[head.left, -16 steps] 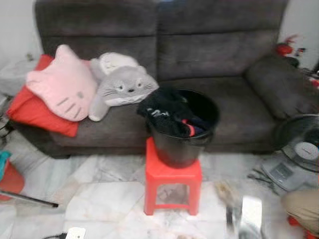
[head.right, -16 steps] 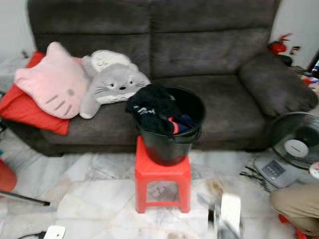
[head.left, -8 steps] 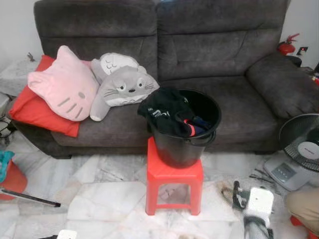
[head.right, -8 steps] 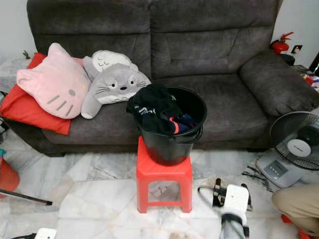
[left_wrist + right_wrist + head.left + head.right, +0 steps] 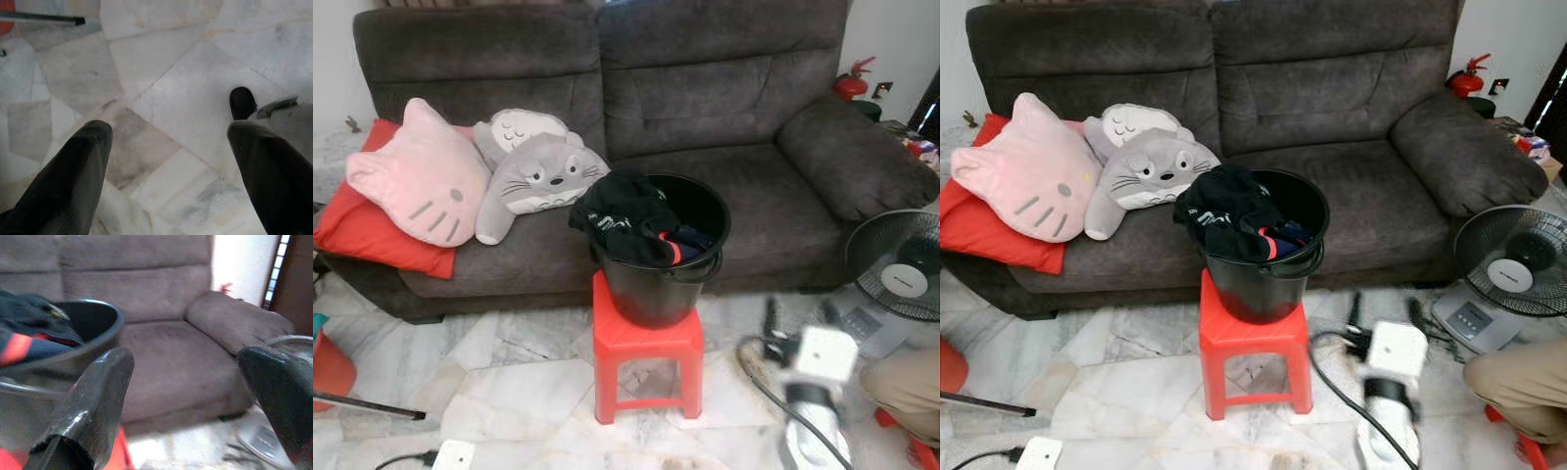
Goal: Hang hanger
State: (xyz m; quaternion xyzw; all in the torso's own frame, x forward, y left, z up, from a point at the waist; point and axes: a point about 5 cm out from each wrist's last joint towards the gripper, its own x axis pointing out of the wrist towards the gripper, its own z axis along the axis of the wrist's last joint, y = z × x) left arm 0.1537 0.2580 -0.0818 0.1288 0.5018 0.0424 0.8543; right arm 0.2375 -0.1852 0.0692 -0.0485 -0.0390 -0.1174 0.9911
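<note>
Our right hand (image 5: pixel 1381 328), fingers spread, nears the bucket (image 5: pixel 1263 264) of soft clothes (image 5: pixel 1229 215); we see no hanger.

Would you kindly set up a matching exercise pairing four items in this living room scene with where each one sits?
Things:
1. black bucket
2. pink cat cushion
3. fan
4. dark clothes

Places:
A. leaning on a red cushion on the sofa
B. on the red stool
C. on the floor at the robot's right
D. piled in the bucket, spilling over its rim

Pairs: 1-B, 2-A, 3-C, 4-D
</note>
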